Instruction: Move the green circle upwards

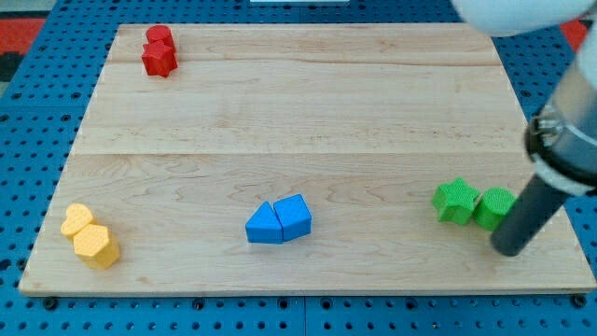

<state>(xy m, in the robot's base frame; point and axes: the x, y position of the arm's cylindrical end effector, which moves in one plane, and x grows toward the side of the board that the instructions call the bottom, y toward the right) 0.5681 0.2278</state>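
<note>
The green circle (493, 207) lies near the view's right edge of the wooden board (298, 121), low down. A green star-shaped block (456, 201) touches it on its left. My dark rod comes down from the view's right, and my tip (509, 248) rests on the board just below and slightly right of the green circle, touching or almost touching its lower edge. The rod hides part of the circle's right side.
Two blue blocks, one triangular (264, 225) and one angular (294, 217), sit together at bottom centre. A yellow heart (78, 221) and a yellow hexagon (96, 245) lie at bottom left. Two red blocks (159, 50) are at top left.
</note>
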